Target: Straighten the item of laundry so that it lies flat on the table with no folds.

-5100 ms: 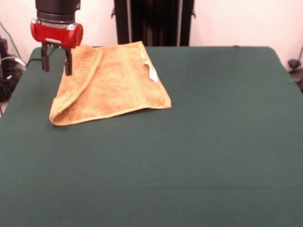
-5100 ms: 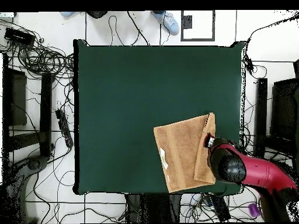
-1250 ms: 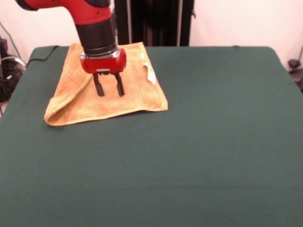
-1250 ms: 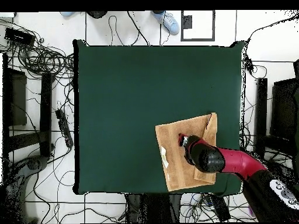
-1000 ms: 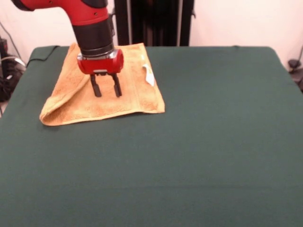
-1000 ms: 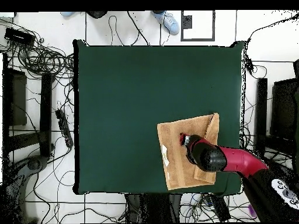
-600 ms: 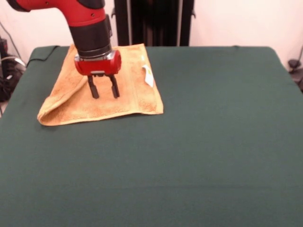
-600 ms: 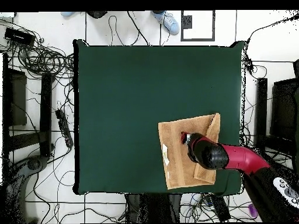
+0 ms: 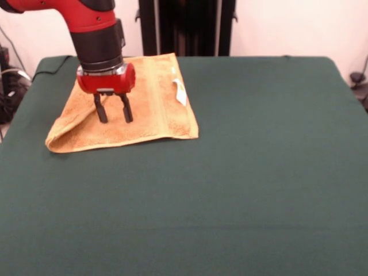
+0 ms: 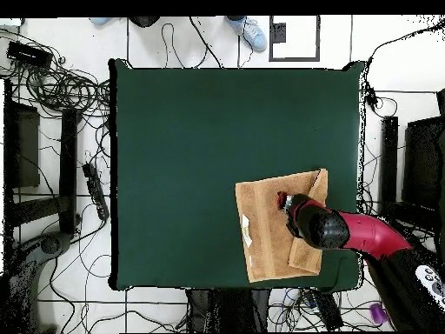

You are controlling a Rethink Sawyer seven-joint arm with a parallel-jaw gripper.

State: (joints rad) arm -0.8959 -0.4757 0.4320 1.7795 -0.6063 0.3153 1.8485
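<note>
Hand (image 9: 113, 115), fingers apart, over folded golden-orange towel (image 9: 149, 106)

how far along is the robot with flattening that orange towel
Not done. The towel lies on the table but one side strip is folded over onto it. In hand: the open gripper stands over the towel near that fold, gripping nothing. Left: grasp the flap and lay it out flat.
</note>
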